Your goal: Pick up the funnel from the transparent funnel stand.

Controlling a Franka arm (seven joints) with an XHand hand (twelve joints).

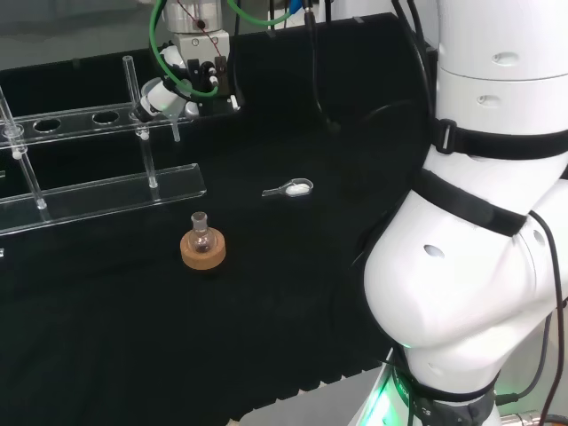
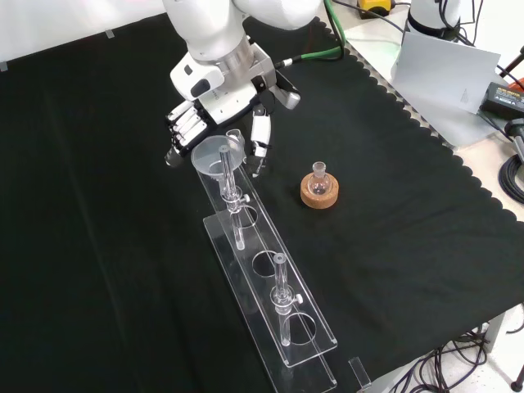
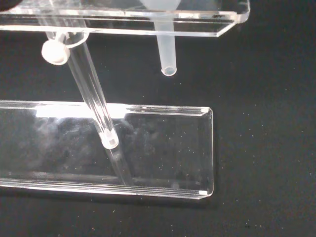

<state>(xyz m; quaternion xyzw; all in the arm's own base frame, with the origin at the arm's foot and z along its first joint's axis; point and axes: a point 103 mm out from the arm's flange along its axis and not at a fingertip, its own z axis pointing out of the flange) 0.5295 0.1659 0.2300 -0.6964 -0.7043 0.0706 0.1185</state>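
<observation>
One clear funnel stand (image 2: 270, 303) runs lengthwise from the near edge of the front view toward the hand, and to its right a small flask (image 2: 318, 182) sits on a cork ring (image 2: 318, 195). At the stand's far end the funnel (image 2: 218, 155) sits in the upper shelf's last hole, its long axis upright, wide mouth up and stem (image 3: 166, 54) pointing straight down, ending above the base plate. The hand (image 2: 196, 123) is at that far end with fingers curled beside the funnel's rim on both sides, though I cannot tell whether they touch it; no writing is legible.
</observation>
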